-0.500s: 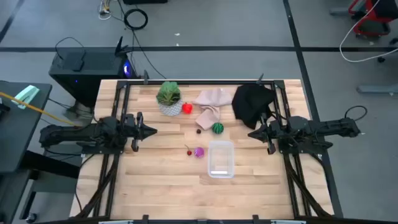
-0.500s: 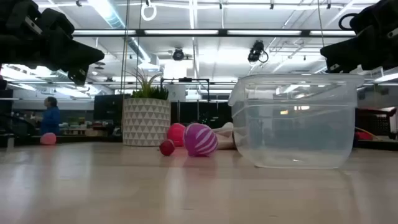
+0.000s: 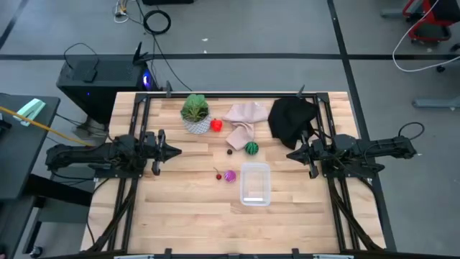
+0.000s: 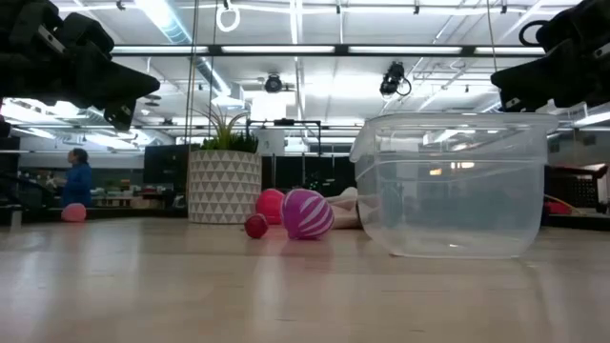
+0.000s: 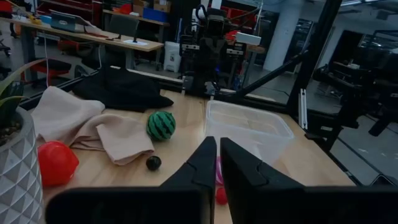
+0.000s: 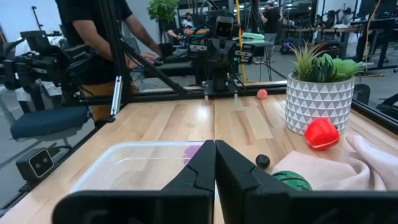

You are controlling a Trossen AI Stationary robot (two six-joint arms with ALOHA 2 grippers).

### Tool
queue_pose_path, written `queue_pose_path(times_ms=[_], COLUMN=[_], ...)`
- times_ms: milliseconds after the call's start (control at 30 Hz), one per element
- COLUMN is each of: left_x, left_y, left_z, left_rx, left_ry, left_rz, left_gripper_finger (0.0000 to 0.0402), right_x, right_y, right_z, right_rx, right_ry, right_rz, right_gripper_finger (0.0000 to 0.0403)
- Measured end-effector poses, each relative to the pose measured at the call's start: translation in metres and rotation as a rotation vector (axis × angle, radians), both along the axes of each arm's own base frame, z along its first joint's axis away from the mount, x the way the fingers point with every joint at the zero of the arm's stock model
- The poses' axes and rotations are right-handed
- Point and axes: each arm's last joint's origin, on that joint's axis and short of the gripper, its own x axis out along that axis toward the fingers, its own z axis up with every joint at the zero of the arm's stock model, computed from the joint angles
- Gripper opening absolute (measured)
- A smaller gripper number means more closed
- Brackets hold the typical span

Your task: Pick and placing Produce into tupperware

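The clear tupperware stands empty on the table's near middle. Beside it lie a purple striped ball and a tiny dark-red piece. A green round melon and a small dark berry sit by the beige cloth. The red fruit rests next to the potted plant. My left gripper hovers shut above the table's left side. My right gripper hovers shut on the right, near the black cloth.
The plant's white pot, beige cloth and black cloth crowd the far half of the table. Bare wood lies in front of the tupperware and along the near edge. A person stands beyond the table's left side in the right wrist view.
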Motion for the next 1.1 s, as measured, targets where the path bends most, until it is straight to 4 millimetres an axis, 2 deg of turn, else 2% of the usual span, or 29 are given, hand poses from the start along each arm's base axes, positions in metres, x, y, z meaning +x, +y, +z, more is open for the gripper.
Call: queue_pose_path(times_ms=[533, 833, 1100], left_x=[0.0, 0.0, 0.0], left_y=[0.0, 0.0, 0.0], left_z=[0.0, 0.0, 0.0], left_rx=[0.0, 0.0, 0.0], left_ry=[0.0, 0.0, 0.0], left_rz=[0.0, 0.0, 0.0], left_gripper_finger=[0.0025, 0.0036, 0.0026], right_x=[0.0, 0.0, 0.0], right_y=[0.0, 0.0, 0.0], right_z=[-0.0001, 0.0, 0.0], right_rx=[0.0, 0.0, 0.0], right_ry=[0.0, 0.0, 0.0], right_rz=[0.0, 0.0, 0.0], right_gripper_finger=[0.0014, 0.0014, 0.0014])
